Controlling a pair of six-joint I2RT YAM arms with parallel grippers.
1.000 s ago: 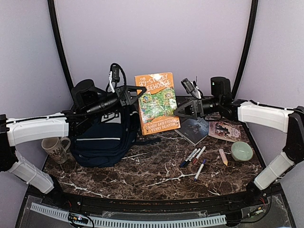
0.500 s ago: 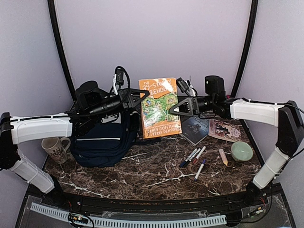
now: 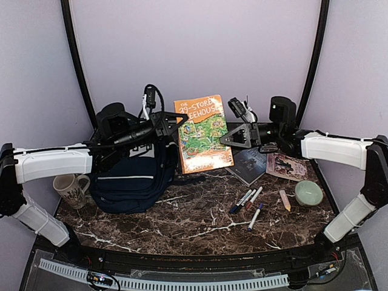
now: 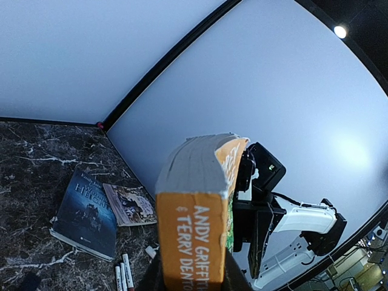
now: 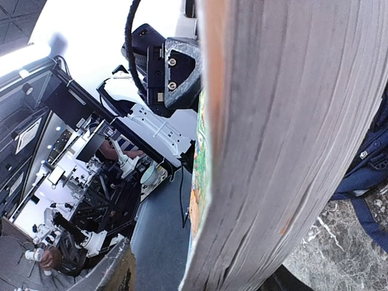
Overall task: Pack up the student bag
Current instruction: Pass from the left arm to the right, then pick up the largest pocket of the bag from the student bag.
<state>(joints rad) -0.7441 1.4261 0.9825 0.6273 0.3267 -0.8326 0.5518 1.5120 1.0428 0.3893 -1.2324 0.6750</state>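
Top external: left fingers [image 3: 176, 116] pinch orange book [image 3: 203, 134] (spine edge, aloft).

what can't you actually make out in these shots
- top view: backpack opening, hidden behind the left gripper and arm
- right wrist view: book pages fill it, so whether the right gripper grips is unclear
- top view: mug print, too small

Marble tabletop [image 3: 188, 227]: six o'clock, open passage.
Orange book [image 3: 203, 136]: twelve o'clock, upright barrier.
Student bag [image 3: 130, 182]: nine o'clock, bulky.
Markers [image 3: 247, 199]: three o'clock, scattered.
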